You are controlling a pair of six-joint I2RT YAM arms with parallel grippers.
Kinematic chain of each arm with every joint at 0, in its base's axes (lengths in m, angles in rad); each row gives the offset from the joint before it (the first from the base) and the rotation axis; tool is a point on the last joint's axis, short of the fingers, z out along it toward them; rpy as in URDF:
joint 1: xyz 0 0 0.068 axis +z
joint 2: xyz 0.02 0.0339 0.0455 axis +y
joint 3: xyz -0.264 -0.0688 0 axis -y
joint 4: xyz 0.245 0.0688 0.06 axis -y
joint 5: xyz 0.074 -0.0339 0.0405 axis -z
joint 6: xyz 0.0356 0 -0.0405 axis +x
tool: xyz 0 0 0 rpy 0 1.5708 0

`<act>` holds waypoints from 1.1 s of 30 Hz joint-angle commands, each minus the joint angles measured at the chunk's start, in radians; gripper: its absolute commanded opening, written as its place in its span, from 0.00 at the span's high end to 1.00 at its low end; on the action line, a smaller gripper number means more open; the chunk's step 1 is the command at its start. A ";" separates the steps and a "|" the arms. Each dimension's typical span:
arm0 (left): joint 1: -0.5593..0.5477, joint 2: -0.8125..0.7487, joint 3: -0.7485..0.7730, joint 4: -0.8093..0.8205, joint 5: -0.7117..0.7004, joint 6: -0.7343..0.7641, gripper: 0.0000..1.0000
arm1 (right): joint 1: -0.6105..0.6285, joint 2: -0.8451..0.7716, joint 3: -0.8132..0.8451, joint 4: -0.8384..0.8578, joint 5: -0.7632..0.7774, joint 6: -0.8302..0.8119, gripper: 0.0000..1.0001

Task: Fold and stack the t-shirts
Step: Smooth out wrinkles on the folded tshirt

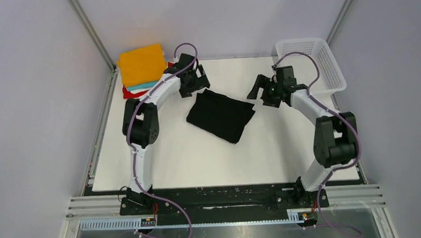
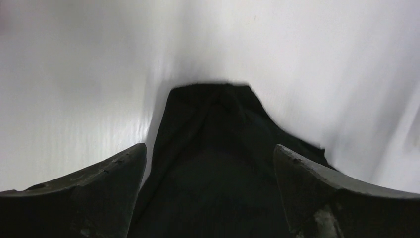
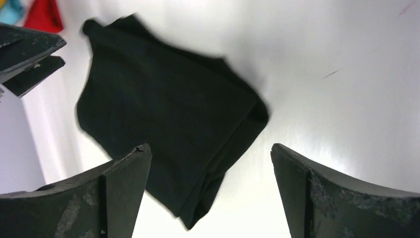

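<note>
Black shirt [image 1: 220, 116] lies folded on the table [image 1: 162, 164], between the two grippers. Left gripper [image 1: 200, 82] is over its far corner, jaws wide apart, holding nothing. Right gripper [image 1: 258, 89] is just off its right edge, jaws also wide, empty.

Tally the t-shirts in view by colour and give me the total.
black t-shirt: 1
orange t-shirt: 1
teal t-shirt: 1
white t-shirt: 1
red t-shirt: 1
Total: 5 in view; any others in the stack are hidden.
</note>
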 commanded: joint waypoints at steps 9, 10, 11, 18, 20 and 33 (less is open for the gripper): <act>-0.047 -0.434 -0.572 0.371 0.283 -0.067 0.01 | 0.306 -0.221 -0.331 0.526 -0.320 0.349 0.00; -0.049 -0.412 -0.580 0.370 0.289 -0.073 0.01 | 0.322 -0.187 -0.326 0.563 -0.335 0.366 0.01; -0.050 -0.393 -0.594 0.374 0.294 -0.081 0.01 | 0.331 -0.153 -0.323 0.594 -0.343 0.384 0.00; -0.072 -0.319 -0.784 0.433 0.375 -0.117 0.01 | 0.332 0.001 -0.518 0.727 -0.322 0.448 0.01; -0.098 -0.344 -0.883 0.447 0.354 -0.134 0.01 | 0.333 0.016 -0.595 0.725 -0.317 0.439 0.01; -0.230 -0.829 -1.244 0.305 0.112 -0.205 0.01 | 0.349 -0.396 -0.905 0.537 -0.305 0.365 0.01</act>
